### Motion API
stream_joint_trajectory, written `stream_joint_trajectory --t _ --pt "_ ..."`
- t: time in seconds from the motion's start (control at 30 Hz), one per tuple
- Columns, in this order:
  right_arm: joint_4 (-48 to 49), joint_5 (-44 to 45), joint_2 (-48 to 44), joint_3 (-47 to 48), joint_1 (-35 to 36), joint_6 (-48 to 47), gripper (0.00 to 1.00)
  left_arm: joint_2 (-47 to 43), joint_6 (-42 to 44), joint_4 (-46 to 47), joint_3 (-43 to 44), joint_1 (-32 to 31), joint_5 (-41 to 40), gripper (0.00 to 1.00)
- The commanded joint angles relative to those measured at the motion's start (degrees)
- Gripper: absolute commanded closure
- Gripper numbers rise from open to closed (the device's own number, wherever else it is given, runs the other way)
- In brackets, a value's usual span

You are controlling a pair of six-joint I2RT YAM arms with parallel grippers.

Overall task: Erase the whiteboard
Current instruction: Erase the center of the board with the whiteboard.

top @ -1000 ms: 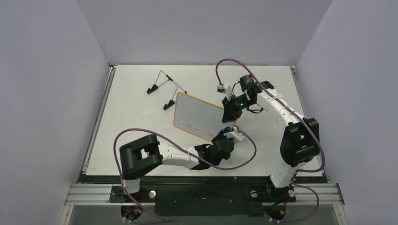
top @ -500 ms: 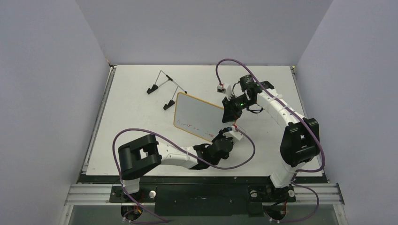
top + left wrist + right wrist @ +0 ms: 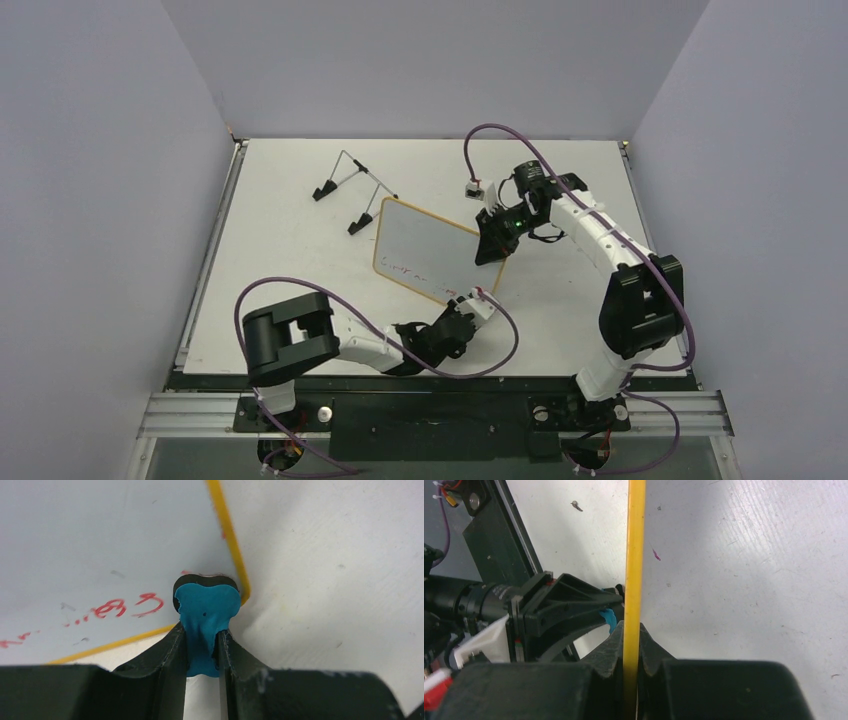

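squashing spongy blue eraser [image 3: 206, 611] on smooth whiteboard [image 3: 100, 545]

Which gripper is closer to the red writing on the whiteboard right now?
Left. The left gripper holds the blue eraser at the near corner of the whiteboard, right beside the red writing. The right gripper clamps the board's side rim, farther away.
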Motion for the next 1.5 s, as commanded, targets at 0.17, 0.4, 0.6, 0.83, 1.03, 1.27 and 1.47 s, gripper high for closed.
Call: stream_joint_trajectory --t 0.17,0.4,0.6,0.83,1.03,1.27,1.47 --pt "-2.0 -3.9 -5.8 1.6 -3.0 1.2 1.00 -23.4 -6.9 3.2 -11.6 9.6 8.1 1.00" --pt "-5.5 -2.2 -4.5 2.9 -3.5 -0.6 1.00 -37.2 -13.1 2.2 -23.1 28.2 22.1 1.00" --pt "-7.2 -2.5 -4.4 4.8 -4.3 -1.1 1.00 -38.6 -17.3 0.9 -25.4 36.4 27.0 1.00" --pt "-8.8 -6.0 -4.3 5.8 -5.0 -0.1 1.00 -32.0 -19.0 5.9 -24.8 41.2 31.5 1.00" --pt "-10.6 -9.0 -2.7 6.1 -5.5 1.8 1.00 -22.0 -17.9 16.1 -23.8 41.2 32.8 1.00" --pt "-11.2 -9.9 -1.7 4.4 -5.8 2.3 1.00 -16.8 -15.2 19.6 -21.0 41.0 31.2 1.00" --pt "-11.9 -12.4 -0.1 4.0 -5.7 1.8 1.00 -13.5 -14.4 20.6 -18.1 40.5 28.6 1.00"
